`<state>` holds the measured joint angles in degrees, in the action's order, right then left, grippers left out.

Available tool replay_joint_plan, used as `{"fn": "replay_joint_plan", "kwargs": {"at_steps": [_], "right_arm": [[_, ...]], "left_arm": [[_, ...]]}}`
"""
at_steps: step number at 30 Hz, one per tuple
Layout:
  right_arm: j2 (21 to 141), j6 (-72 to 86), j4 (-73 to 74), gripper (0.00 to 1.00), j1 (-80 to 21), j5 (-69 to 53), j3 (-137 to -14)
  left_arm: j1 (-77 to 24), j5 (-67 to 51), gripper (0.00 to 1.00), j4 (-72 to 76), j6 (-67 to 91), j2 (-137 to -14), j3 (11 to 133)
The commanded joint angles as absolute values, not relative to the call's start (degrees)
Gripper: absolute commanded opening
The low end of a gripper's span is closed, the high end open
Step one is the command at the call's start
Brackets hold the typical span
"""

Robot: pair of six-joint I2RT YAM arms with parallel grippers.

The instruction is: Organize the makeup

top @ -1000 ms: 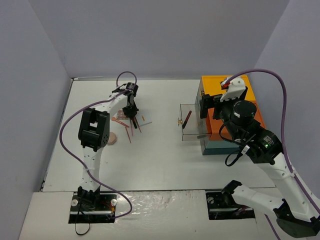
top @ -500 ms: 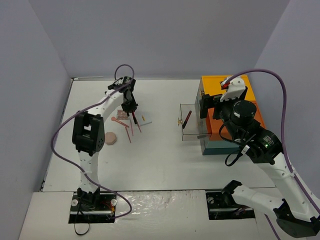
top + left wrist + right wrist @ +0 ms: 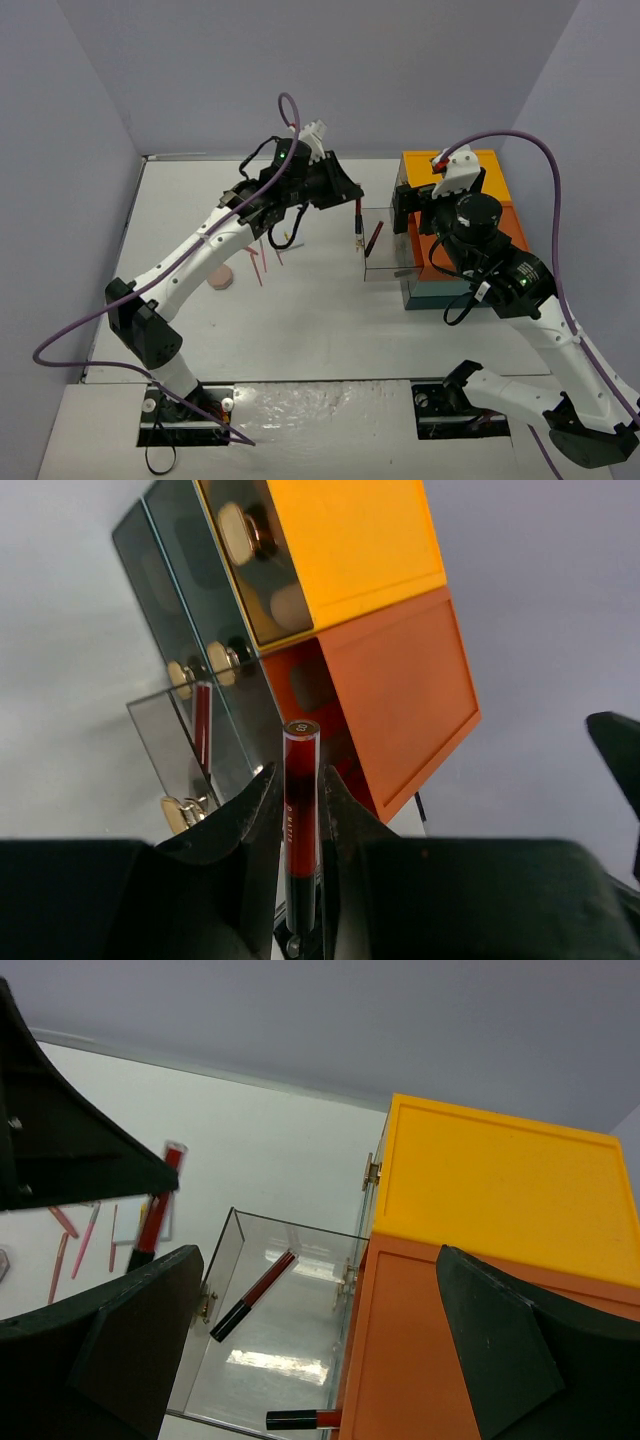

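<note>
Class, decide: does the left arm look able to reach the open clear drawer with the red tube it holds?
Probably yes. The left gripper has the red tube beside the clear drawer, open on top; the open right gripper hangs nearer the orange box.

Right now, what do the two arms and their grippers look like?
The left arm and the right arm have white links with black joints. A purple cable loops along the left one, another along the right. The left gripper and the right gripper have black wedge-shaped fingers.
</note>
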<state>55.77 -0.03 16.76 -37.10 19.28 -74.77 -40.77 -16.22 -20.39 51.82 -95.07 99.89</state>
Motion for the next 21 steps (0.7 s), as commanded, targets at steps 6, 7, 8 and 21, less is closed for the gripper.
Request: {"fn": "replay_joint_plan", "kwargs": {"at_steps": [6, 7, 8, 21], "right_arm": [[55.5, 0.0, 11.3, 1.00, -36.7, 19.5, -77.4], [55.3, 0.0, 11.3, 1.00, -36.7, 19.5, -77.4], [55.1, 0.0, 11.3, 1.00, -36.7, 19.5, -77.3], [54.7, 1.4, 11.5, 1.00, -36.7, 16.1, -77.5]], "left_arm": [[-46.8, -14.7, 0.09, -12.7, 53.4, -98.1, 101.5], [-47.2, -14.5, 0.11, -12.6, 53.2, -98.6, 101.9], [-47.6, -14.2, 0.14, -12.4, 53.1, -99.2, 102.0], [-48.4, -4.2, 0.68, -20.3, 46.0, -97.1, 104.9]]}}
